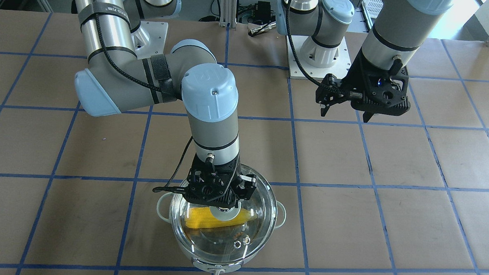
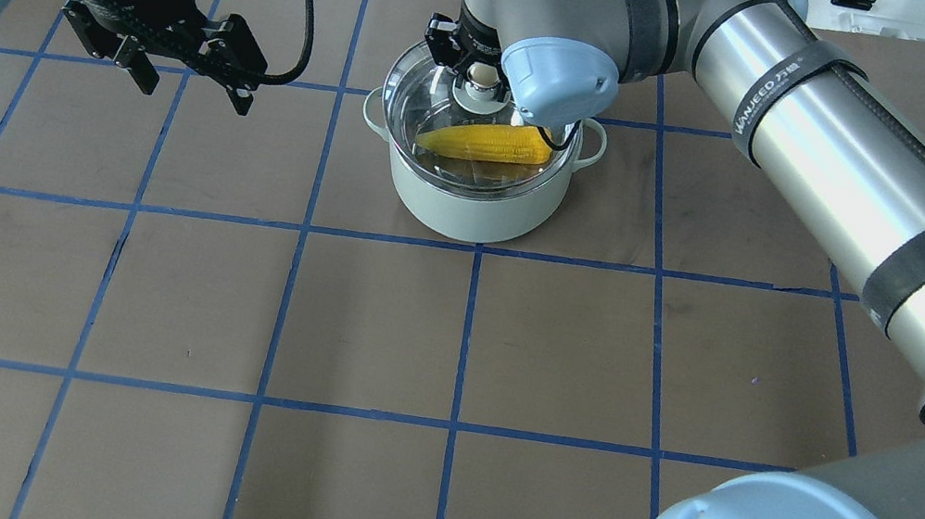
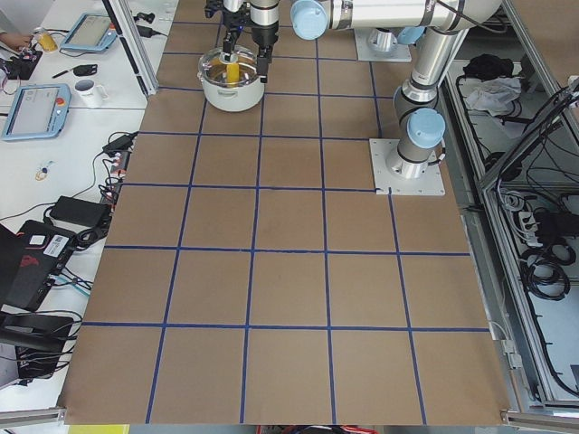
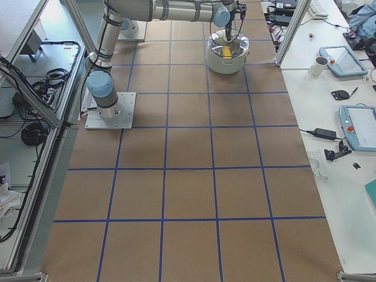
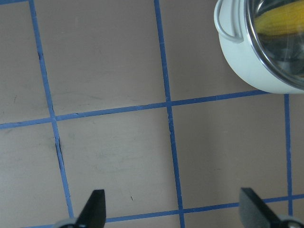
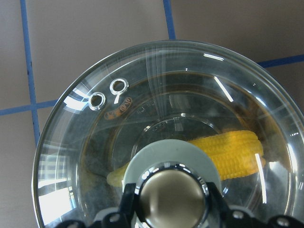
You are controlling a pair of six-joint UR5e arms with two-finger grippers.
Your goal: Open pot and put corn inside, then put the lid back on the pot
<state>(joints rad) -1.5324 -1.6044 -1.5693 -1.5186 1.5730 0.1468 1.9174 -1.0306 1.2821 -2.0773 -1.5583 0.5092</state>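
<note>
The mint-green pot (image 2: pixel 472 205) stands on the table at its far side from the robot. The yellow corn (image 2: pixel 487 141) lies inside it and shows through the glass lid (image 1: pixel 224 242). The lid sits on the pot's rim. My right gripper (image 1: pixel 223 210) is straight above the pot, shut on the lid's knob; in the right wrist view (image 6: pixel 171 202) its fingers hug the knob, with the corn (image 6: pixel 232 147) below. My left gripper (image 2: pixel 196 98) is open and empty, held above the table well aside of the pot. The left wrist view shows the pot (image 5: pixel 247 61) at its upper right.
The table is brown paper with a grid of blue tape (image 2: pixel 464 335). The arms' white base plates (image 1: pixel 316 60) stand on the robot's side. Cables and a power block (image 1: pixel 261 12) lie behind them. Benches with tablets (image 4: pixel 358 126) flank the table's far side.
</note>
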